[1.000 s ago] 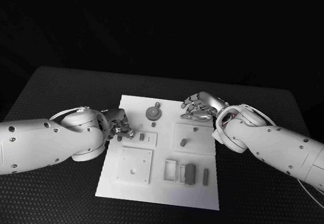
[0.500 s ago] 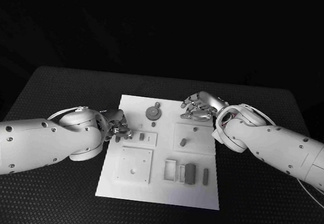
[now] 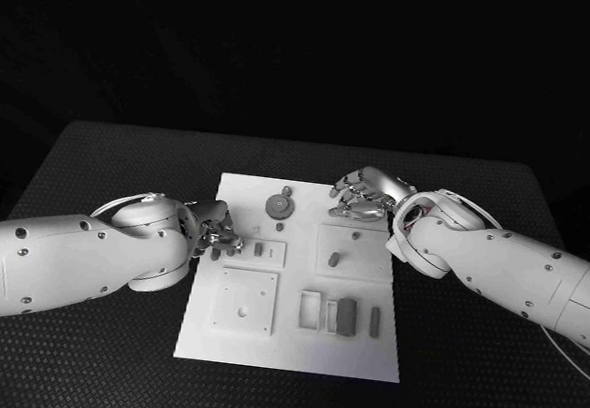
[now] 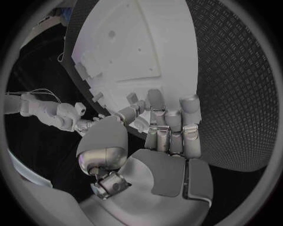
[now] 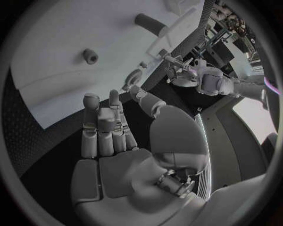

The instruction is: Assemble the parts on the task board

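The white task board (image 3: 292, 350) lies in the middle of the table. On it are a round grey part (image 3: 279, 205), a small peg (image 3: 334, 259) and several grey bars (image 3: 347, 316). My left hand (image 3: 213, 231) hovers at the board's left edge, its fingertips (image 4: 155, 96) close to a small upright part (image 3: 259, 251). The thumb lies close against the fingers, and I cannot make out anything between them. My right hand (image 3: 363, 198) is over the board's far right corner. Its fingers (image 5: 99, 122) are partly curled, the thumb is apart, and nothing is in the palm.
The black textured table (image 3: 112, 161) surrounds the board with free room on every side. Both white forearms reach in over the table at the board's left and right. A square recessed plate (image 3: 244, 301) sits at the board's near left.
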Robot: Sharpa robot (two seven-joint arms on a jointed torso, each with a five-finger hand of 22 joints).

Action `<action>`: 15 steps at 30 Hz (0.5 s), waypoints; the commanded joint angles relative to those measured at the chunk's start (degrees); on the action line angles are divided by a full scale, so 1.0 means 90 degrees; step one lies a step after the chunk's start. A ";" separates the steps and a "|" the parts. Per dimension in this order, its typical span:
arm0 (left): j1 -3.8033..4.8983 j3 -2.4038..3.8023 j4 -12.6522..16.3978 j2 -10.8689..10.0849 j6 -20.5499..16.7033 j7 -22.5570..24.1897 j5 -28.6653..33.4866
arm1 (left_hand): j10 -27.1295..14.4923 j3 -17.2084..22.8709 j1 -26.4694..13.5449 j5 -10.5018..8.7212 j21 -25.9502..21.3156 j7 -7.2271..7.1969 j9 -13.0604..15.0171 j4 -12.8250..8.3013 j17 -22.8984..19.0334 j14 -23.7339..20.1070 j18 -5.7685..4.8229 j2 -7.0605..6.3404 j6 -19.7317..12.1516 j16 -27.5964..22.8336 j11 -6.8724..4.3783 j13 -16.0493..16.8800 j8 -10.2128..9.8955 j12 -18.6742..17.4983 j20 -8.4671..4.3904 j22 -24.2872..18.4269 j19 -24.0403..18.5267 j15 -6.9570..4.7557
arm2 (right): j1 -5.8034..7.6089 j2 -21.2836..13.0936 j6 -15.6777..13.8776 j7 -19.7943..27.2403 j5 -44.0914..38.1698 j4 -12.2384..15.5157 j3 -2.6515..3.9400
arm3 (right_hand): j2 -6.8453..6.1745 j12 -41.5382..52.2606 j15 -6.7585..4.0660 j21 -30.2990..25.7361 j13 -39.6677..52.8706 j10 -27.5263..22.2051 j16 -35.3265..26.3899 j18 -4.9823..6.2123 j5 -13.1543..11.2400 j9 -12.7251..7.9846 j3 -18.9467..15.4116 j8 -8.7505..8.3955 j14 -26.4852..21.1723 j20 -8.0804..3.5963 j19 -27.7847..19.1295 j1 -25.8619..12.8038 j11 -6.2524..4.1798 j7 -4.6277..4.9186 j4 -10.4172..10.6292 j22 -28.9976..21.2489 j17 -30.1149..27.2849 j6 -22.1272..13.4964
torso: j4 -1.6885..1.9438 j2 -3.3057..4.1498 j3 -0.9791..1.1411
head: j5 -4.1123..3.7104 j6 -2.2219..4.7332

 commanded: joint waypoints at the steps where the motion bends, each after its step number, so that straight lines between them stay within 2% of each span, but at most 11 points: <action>1: -0.0038 -0.0031 -0.0013 0.0046 0.0319 -0.0053 0.0020 | -0.0075 -0.0009 -0.0026 -0.0029 0.0037 -0.0110 0.0021 0.0022 -0.0003 0.0339 0.0356 0.0076 0.0559 0.0041 -0.0151 -0.0010 0.0024 0.0046 -0.0149 0.0143 0.0162 -0.0384 | -0.0003 0.0005 0.0027 0.0054 -0.0011 0.0006 0.0000 | 0.0002 0.0032 0.0007 -0.0027 0.0010 -0.0006 -0.0028 0.0375 0.0007 -0.0010 -0.0004 0.0039 -0.0041 -0.0055 0.0008 -0.0029 0.0037 0.0047 0.0015 0.0129 -0.0011 -0.0012 | -0.0002 0.0002 0.0003 | -0.0001 -0.0005; 15: -0.0038 -0.0031 0.0009 0.0038 0.0474 -0.0099 -0.0025 | -0.0037 -0.0002 -0.0053 -0.0023 0.0080 -0.0129 0.0061 0.0004 0.0003 0.0371 0.0358 0.0096 0.0588 0.0071 -0.0170 -0.0033 0.0042 0.0074 -0.0161 0.0144 0.0188 -0.0402 | -0.0003 0.0000 0.0026 0.0052 -0.0010 0.0011 0.0000 | 0.0002 0.0032 0.0007 -0.0028 0.0011 -0.0006 -0.0028 0.0375 0.0007 -0.0011 -0.0005 0.0041 -0.0042 -0.0054 0.0006 -0.0033 0.0037 0.0046 0.0017 0.0129 -0.0011 -0.0012 | 0.0002 0.0000 0.0000 | -0.0001 -0.0018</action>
